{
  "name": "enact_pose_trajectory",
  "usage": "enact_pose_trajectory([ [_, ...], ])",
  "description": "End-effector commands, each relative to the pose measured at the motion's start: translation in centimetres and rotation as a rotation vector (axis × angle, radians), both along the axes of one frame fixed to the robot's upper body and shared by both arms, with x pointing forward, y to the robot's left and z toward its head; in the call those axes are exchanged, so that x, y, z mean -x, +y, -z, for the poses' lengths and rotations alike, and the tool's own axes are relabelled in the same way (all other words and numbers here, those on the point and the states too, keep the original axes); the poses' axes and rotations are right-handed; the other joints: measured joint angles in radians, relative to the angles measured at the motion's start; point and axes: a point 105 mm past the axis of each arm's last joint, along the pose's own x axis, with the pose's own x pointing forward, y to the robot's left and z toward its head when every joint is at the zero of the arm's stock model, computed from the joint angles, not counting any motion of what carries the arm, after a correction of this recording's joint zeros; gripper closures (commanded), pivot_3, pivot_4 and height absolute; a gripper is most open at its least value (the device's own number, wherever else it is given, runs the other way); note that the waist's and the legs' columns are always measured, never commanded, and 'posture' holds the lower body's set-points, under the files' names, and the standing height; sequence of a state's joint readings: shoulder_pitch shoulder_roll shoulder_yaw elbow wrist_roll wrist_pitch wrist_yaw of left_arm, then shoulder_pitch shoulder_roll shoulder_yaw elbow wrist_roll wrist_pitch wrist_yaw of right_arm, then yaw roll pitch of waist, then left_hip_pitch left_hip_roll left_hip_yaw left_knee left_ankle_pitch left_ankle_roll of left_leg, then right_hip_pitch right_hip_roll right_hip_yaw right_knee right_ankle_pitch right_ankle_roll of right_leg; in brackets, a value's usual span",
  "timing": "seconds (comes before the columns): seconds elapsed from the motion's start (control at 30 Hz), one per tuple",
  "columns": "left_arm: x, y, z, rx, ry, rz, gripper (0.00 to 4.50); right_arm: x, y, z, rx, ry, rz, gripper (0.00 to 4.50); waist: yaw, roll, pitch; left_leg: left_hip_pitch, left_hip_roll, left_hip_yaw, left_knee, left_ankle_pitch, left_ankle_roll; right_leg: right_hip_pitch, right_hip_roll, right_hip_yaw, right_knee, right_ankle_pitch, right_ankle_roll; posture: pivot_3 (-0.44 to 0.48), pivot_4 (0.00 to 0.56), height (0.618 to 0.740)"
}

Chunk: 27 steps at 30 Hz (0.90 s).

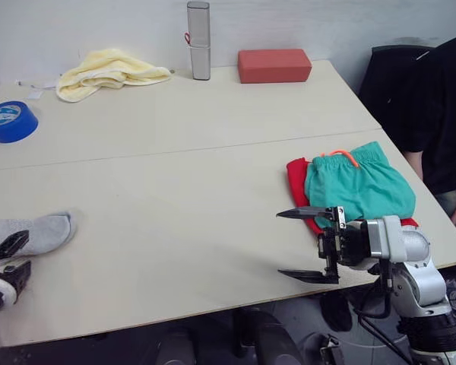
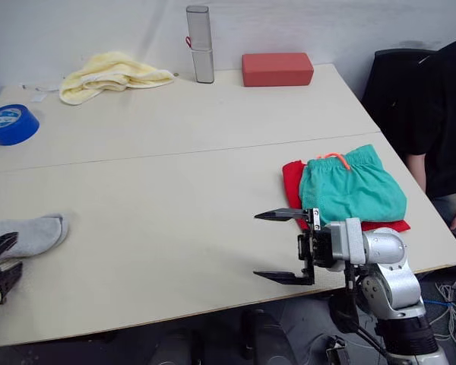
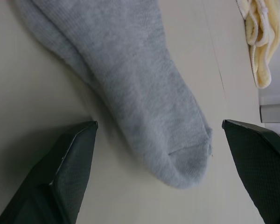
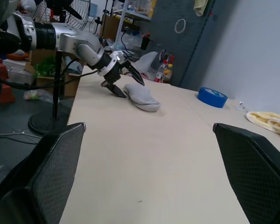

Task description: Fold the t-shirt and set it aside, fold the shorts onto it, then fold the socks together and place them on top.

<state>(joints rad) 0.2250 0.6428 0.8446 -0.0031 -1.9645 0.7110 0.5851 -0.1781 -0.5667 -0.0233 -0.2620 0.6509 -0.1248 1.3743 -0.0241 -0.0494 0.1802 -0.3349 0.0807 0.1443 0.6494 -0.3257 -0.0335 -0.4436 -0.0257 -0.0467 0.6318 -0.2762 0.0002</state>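
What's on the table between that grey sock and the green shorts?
Nothing but bare tabletop and the open right gripper near the teal-green shorts; seen from the head views, grey knitted sock lying far left.

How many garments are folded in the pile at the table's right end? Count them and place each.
2. The shorts lie folded on top; the t-shirt lies underneath, its red edge showing at the left side and near edge. Anything beneath them would be hidden.

A workshop: cluttered shelves, standing fan, loose cables
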Motion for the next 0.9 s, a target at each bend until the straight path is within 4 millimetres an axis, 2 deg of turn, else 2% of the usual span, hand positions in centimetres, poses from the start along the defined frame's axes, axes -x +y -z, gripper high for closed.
enact_pose_trajectory([
  [0.03, -1.1, 0.7, 1.6, 0.054, 0.071, -0.033, 0.0, 0.3, 0.3, -1.1, -0.021, -0.045, -0.003, 0.04, 0.003, 0.005, -0.002, 0.0, 0.0, 0.0, 0.0, 0.001, 0.0, 0.0, 0.0, 0.0, 0.0, 0.0, 0.0, 0.0, 0.15, 0.74],
  [0.17, -3.0, 0.4, 1.9, 0.064, 0.075, 0.003, 0.0, 0.2, 0.4, -1.4, -0.027, -0.055, 0.007, 0.04, 0.017, 0.009, -0.004, 0.001, -0.003, -0.001, 0.0, 0.005, -0.001, 0.001, 0.0, 0.0, 0.0, 0.003, -0.004, 0.0, 0.15, 0.74],
  [0.27, -4.2, -0.1, 2.5, 0.062, 0.09, 0.036, 0.61, 0.4, 0.3, -1.4, -0.027, -0.056, 0.015, 0.0, 0.028, 0.012, -0.005, 0.001, -0.005, -0.002, -0.001, 0.005, -0.003, 0.001, 0.0, -0.001, 0.0, 0.004, -0.003, 0.0, 0.15, 0.74],
  [0.43, -5.3, -0.8, 3.3, 0.041, 0.113, 0.078, 2.22, 0.9, 0.3, -1.2, -0.021, -0.055, 0.024, 0.0, 0.046, 0.013, -0.005, 0.0, -0.007, -0.004, -0.001, 0.006, -0.004, 0.001, 0.0, -0.001, 0.0, 0.005, -0.001, 0.0, 0.15, 0.74],
  [0.67, -5.4, -0.9, 3.4, 0.013, 0.1, 0.105, 4.49, 1.4, -0.2, -0.9, -0.007, -0.054, 0.049, 0.0, 0.05, 0.013, -0.005, -0.001, -0.007, -0.004, -0.001, 0.005, -0.005, 0.001, -0.002, -0.002, -0.001, 0.007, 0.001, 0.0, 0.15, 0.74],
  [0.8, -6.2, -2.7, 1.9, -0.034, 0.025, 0.195, 4.49, 1.8, -0.9, -0.5, 0.022, -0.044, 0.068, 0.0, 0.05, 0.013, -0.005, -0.001, -0.007, -0.006, -0.002, 0.005, -0.005, 0.002, -0.002, -0.002, -0.004, 0.007, 0.002, 0.0, 0.15, 0.74],
  [0.9, -7.0, -6.2, 0.5, -0.052, -0.024, 0.327, 4.49, 1.9, -1.8, -0.3, 0.044, -0.036, 0.098, 0.0, 0.05, 0.012, -0.005, -0.002, -0.006, -0.006, -0.001, 0.004, -0.004, 0.003, -0.003, -0.003, -0.005, 0.008, 0.004, 0.0, 0.15, 0.74],
])
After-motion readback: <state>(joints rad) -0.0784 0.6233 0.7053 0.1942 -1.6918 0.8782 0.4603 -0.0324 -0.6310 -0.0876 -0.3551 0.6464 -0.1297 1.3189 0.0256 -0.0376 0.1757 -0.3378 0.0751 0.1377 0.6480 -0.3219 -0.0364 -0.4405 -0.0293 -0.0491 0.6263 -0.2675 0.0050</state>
